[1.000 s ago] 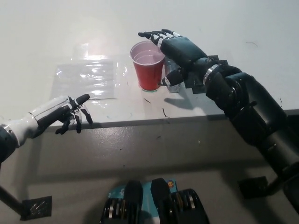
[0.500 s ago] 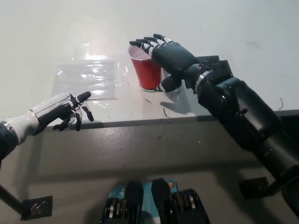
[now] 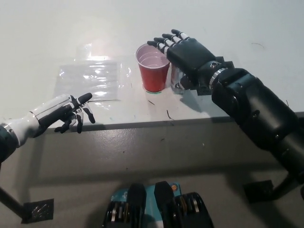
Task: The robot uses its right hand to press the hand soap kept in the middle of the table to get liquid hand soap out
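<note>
A clear soap bottle (image 3: 176, 76) stands just right of a red cup (image 3: 153, 71) in the middle of the white table (image 3: 213, 19). Most of the bottle, including its top, is hidden under my black right hand (image 3: 187, 50). That hand lies flat above it, palm down and open, with its fingers spread toward the far left past the cup's rim. Whether the palm touches the pump cannot be seen. My white left hand (image 3: 59, 114) rests open at the table's near edge, far left.
A crumpled clear plastic sheet (image 3: 90, 78) lies on the table left of the cup. The table's near edge (image 3: 166, 121) runs across the middle of the view, with grey floor below it.
My right hand has drawn back to the right from over the cup, uncovering the cup's mouth, and now sits above the bottle. The left hand has stayed put.
</note>
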